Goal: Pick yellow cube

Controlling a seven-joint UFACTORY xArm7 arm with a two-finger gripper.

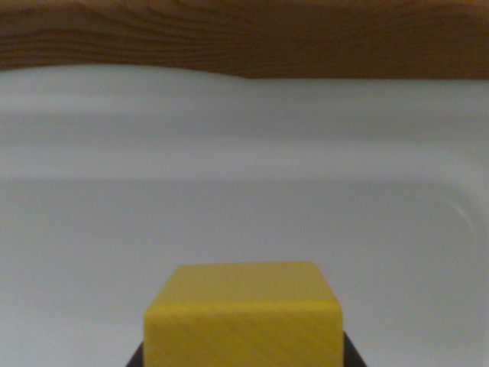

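Our gripper shows only as dark slivers at the bottom edge, left and right of the yellow cube, so we cannot tell its grip, with the white tray and wooden surface beyond.

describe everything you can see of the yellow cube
The yellow cube sits at the bottom centre of the wrist view, its lower part cut off by the frame. It looks like painted wood, with faint diagonal grain on the front face. Top and front faces show, edges slightly rounded. Dark shapes flank its lower corners. Behind it lies a white tray.
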